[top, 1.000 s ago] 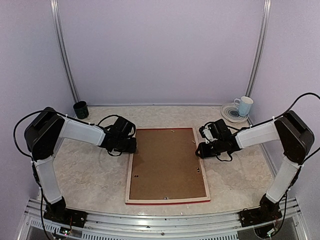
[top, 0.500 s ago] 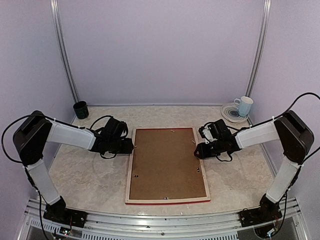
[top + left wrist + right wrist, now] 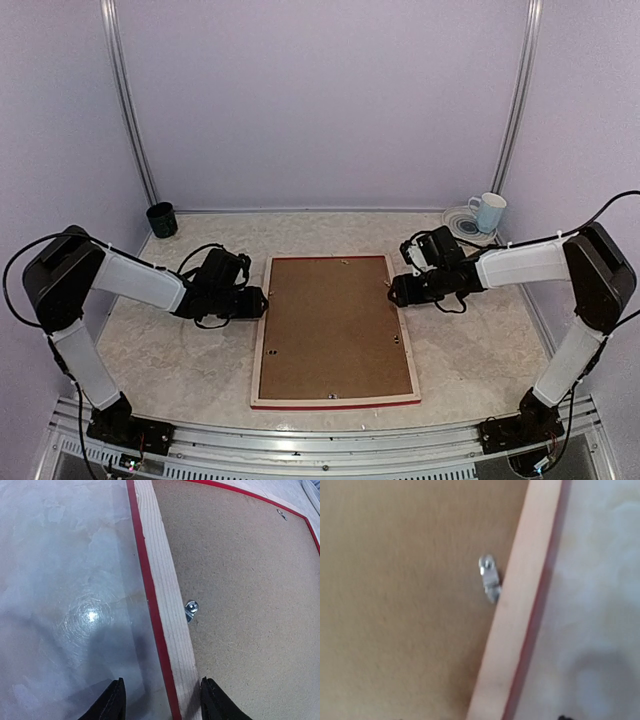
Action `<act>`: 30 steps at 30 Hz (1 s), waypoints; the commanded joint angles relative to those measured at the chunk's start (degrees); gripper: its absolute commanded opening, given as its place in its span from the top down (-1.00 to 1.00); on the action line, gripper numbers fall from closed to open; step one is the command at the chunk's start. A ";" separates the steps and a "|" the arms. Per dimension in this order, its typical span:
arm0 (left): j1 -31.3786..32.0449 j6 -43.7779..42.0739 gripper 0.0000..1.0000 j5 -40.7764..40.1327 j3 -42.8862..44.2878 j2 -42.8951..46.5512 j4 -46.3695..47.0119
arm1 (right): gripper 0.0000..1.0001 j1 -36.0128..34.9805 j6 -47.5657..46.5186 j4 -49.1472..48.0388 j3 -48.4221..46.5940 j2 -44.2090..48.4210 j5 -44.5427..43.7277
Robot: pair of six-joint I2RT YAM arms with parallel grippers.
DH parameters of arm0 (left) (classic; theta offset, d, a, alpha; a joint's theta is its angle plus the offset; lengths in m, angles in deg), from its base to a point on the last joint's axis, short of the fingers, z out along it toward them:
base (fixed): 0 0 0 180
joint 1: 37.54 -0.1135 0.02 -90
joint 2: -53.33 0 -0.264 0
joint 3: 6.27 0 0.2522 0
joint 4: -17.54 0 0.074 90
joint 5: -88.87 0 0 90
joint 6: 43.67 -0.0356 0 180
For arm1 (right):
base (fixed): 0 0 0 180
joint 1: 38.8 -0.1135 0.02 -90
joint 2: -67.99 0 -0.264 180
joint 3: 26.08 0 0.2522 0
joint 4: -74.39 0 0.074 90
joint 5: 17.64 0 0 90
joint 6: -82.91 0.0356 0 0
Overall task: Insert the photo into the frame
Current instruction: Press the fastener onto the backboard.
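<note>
Right now the frame [image 3: 259, 360] lies face down in the middle of the table [image 3: 180, 350], long sides running away from me. Its pale wood back is up, with a thin red edge showing along the near side. A brown backing board [image 3: 335, 325] fills the opening.

My left gripper [image 3: 258, 298] sits low at the frame's left rail, about a third of the way down from the far corner. In the left wrist view the gripper [image 3: 162, 702] has its two black fingertips [image 3: 112, 702] spread apart. One is over the bare table and the other over the brown board [image 3: 165, 595], so they straddle the rail. A small metal clip [image 3: 191, 609] sits just ahead, where the rail meets the board.

My right gripper [image 3: 395, 290] is at the opposite rail, roughly level with the left one. Its wrist view is blurred and shows only the rail [image 3: 520, 615], the board and another clip [image 3: 489, 577]. A speck of black shows at the bottom edge, so I cannot tell how wide its fingers stand.

At the back left corner stands a dark cup [image 3: 161, 218]. At the back right, a white mug [image 3: 488, 212] rests on a patterned plate [image 3: 458, 230].
</note>
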 commanded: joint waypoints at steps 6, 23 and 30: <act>-0.13 0.03 -0.02 4.56 -2.05 1.14 4.76 | -0.32 2.33 0.72 4.31 -8.25 -0.79 -1.79; -0.19 0.93 -0.09 6.37 -3.49 2.50 3.74 | -0.29 3.21 -3.13 6.81 -17.28 -11.03 -0.67; 0.13 0.90 0.00 5.36 -4.88 1.61 4.62 | -0.26 3.16 -2.77 4.44 -14.53 -10.63 -0.06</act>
